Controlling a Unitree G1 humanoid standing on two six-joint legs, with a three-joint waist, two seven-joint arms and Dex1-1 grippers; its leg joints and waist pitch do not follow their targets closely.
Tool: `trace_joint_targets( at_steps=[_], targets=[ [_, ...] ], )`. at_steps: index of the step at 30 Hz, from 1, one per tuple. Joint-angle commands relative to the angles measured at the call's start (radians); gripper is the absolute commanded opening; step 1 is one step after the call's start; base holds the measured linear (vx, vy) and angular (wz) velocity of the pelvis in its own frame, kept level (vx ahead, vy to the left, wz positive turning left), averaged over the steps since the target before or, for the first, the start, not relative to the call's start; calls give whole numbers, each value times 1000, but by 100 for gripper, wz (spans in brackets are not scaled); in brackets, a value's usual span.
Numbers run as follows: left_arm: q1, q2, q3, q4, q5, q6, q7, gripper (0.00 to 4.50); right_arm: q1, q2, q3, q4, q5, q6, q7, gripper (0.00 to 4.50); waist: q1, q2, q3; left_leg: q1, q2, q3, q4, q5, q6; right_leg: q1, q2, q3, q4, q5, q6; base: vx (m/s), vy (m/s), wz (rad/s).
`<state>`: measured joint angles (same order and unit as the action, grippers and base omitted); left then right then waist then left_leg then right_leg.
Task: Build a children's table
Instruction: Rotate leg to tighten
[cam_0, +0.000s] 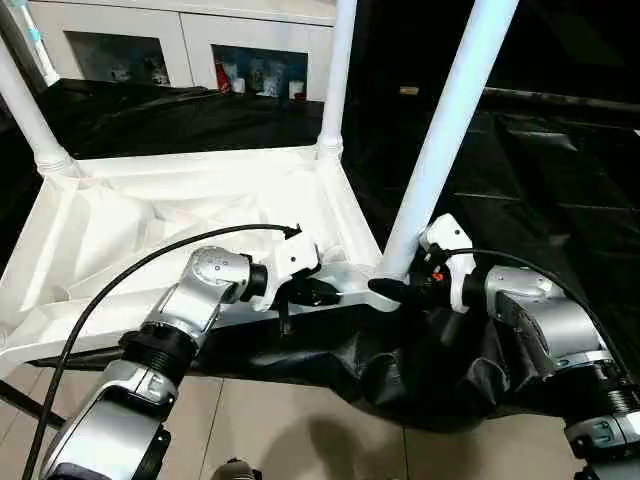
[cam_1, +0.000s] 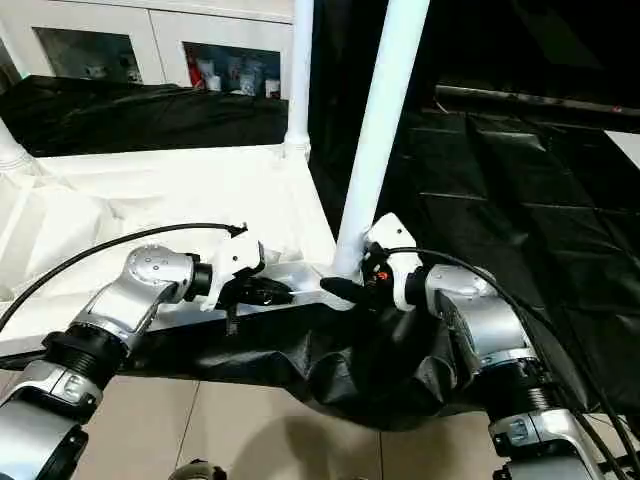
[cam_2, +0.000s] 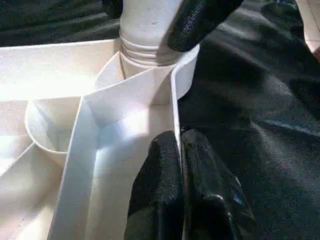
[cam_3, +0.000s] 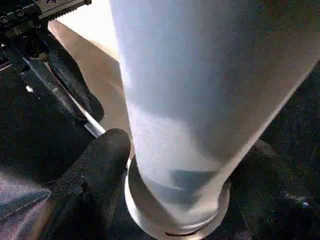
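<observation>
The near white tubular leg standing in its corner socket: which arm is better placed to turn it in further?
The right. The right gripper has its fingers on both sides of the white tubular leg at the base; the left gripper is pinching the white plastic tabletop's rim.

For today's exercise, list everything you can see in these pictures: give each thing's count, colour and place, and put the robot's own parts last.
White plastic rectangular table top: one, white, lying ribbed underside up on the black cloth.
Long white tubular legs: three, white, standing in corner sockets.
Black cloth: one, black, draped over the work surface.
White cabinet with glass doors: one, white, behind the work surface.
Tiled floor: beige, below the near edge.
Left gripper: one, black, shut on the table top's near rim.
Right gripper: one, black, around the nearest leg's base.
Silver forearms: two.
</observation>
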<state>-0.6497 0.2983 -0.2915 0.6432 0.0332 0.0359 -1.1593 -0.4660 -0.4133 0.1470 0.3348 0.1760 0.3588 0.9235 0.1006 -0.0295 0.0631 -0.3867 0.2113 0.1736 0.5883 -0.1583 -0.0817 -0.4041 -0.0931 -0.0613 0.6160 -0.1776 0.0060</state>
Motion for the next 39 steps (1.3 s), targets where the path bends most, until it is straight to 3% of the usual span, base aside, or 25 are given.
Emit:
trace_joint_targets(
  at_steps=[1,8,12,17,18,19,22,23,24,29,31,32,34,36,39],
  targets=[
    [-13,-8,1,-52,-23,-11,-14,0,-5,-1,8,7,-11,-7,-3,283,-1,-8,-79,20,16,6,-63,-175,37,50,-45,36,-63,-145,-225,0,0,0],
    [-19,-10,2,-40,-18,-14,-3,0,8,19,0,21,-19,-14,-42,233,-4,-7,-79,20,15,6,-64,-186,31,50,-44,36,-64,-150,-225,0,0,0],
    [-47,-36,16,23,14,-10,101,0,7,70,-46,66,-19,-27,-156,212,-11,-6,-76,20,13,5,-66,-217,14,47,-44,35,-71,-207,-211,0,0,0],
    [-147,-130,43,190,74,41,389,0,-4,232,-128,152,-22,-12,-455,205,-13,-3,-77,24,12,6,-68,-228,-5,42,-44,38,-75,-228,-201,0,0,0],
    [-179,-170,55,232,79,80,485,0,-19,283,-146,189,-28,-14,-551,204,-15,2,-78,24,11,4,-69,-232,-18,40,-44,37,-73,-232,-200,0,0,0],
    [-194,-190,61,251,80,99,528,0,-29,308,-154,210,-29,-18,-595,204,-15,-1,-80,27,11,2,-68,-232,-30,41,-44,35,-73,-235,-198,0,0,0],
    [-231,-238,68,301,82,127,617,0,-68,373,-184,283,-18,-40,-700,204,-15,4,-81,23,8,0,-68,-221,-26,47,-44,36,-74,-212,-196,0,0,0],
    [-258,-270,60,338,98,122,676,0,-113,422,-213,348,-6,-65,-778,204,-16,1,-82,20,7,0,-68,-212,-19,50,-43,34,-74,-186,-196,0,0,0],
    [-267,-282,59,351,101,119,690,0,-130,436,-217,370,-8,-75,-801,204,-20,5,-83,23,5,2,-66,-219,-19,45,-42,36,-74,-180,-199,0,0,0],
    [-288,-293,58,390,101,62,653,0,-176,444,-214,405,-52,-126,-804,204,-16,3,-85,21,4,3,-65,-199,8,52,-39,34,-72,-125,-203,0,0,0],
    [-286,-290,57,390,100,58,642,0,-179,440,-213,407,-56,-133,-800,204,-16,1,-82,21,5,3,-67,-214,10,53,-41,34,-75,-145,-205,0,0,0],
    [-282,-286,53,388,97,44,620,0,-182,435,-216,408,-51,-146,-781,258,-16,0,-82,21,6,3,-67,-217,10,53,-41,34,-75,-151,-204,0,0,0],
    [-271,-274,51,377,87,31,574,0,-185,411,-217,398,-44,-170,-735,271,-15,-1,-83,20,6,3,-67,-225,16,54,-43,34,-75,-164,-204,0,0,0],
    [-267,-267,48,376,84,7,546,0,-188,394,-211,398,-50,-182,-711,291,-20,-2,-83,12,6,0,-69,-206,21,59,-43,32,-71,-142,-203,0,0,0],
    [-243,-230,39,348,73,-18,450,0,-164,312,-175,336,-54,-172,-578,318,-22,-1,-86,16,6,2,-63,-168,38,60,-40,32,-65,-74,-229,0,0,0]
  ],
)
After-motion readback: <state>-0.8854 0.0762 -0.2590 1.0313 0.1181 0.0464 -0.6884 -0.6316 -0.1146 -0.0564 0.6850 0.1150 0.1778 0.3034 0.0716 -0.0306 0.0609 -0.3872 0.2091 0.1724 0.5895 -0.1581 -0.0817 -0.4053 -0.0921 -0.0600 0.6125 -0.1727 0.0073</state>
